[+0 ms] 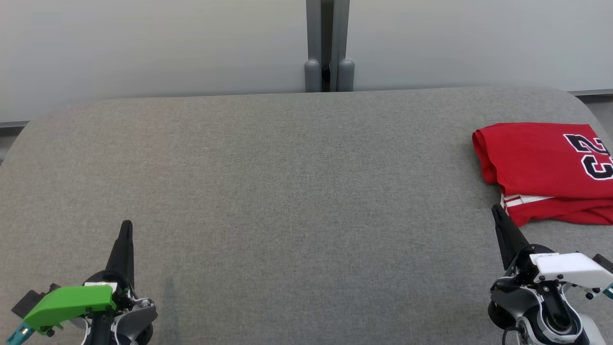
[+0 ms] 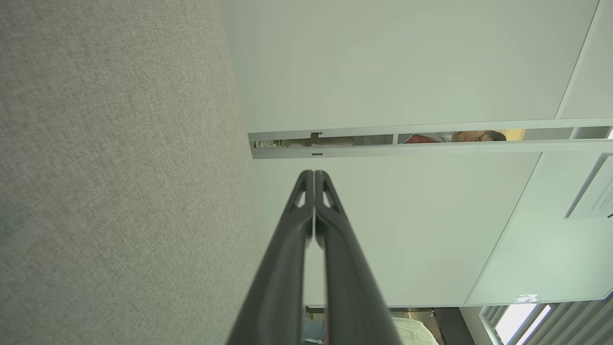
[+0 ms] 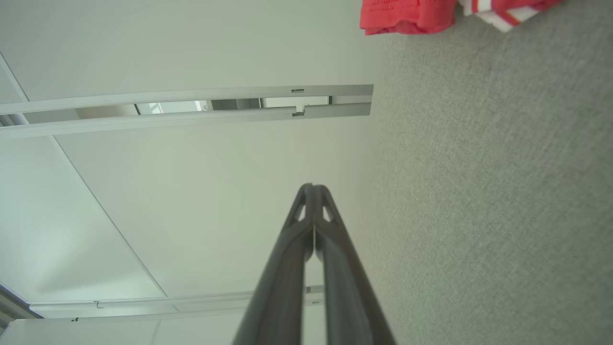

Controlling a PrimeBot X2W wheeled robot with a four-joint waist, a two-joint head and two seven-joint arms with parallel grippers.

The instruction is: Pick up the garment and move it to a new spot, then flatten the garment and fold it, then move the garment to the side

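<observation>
The garment (image 1: 546,167) is a red jersey with black-and-white numerals and white trim, lying folded at the right edge of the grey table (image 1: 287,191). Its red and white hem shows at the top of the right wrist view as the garment (image 3: 412,14). My right gripper (image 1: 494,209) hovers at the lower right, shut and empty, its tip just short of the jersey's near corner; in its own view the right gripper (image 3: 313,188) has both fingers pressed together. My left gripper (image 1: 126,224) sits at the lower left, shut with nothing in it, far from the jersey, seen closed as the left gripper (image 2: 314,173).
Pale partition panels stand behind the table, joined by a grey post (image 1: 328,48). The table's far corners are rounded. A person (image 2: 455,137) is partly seen through a gap between panels in the left wrist view.
</observation>
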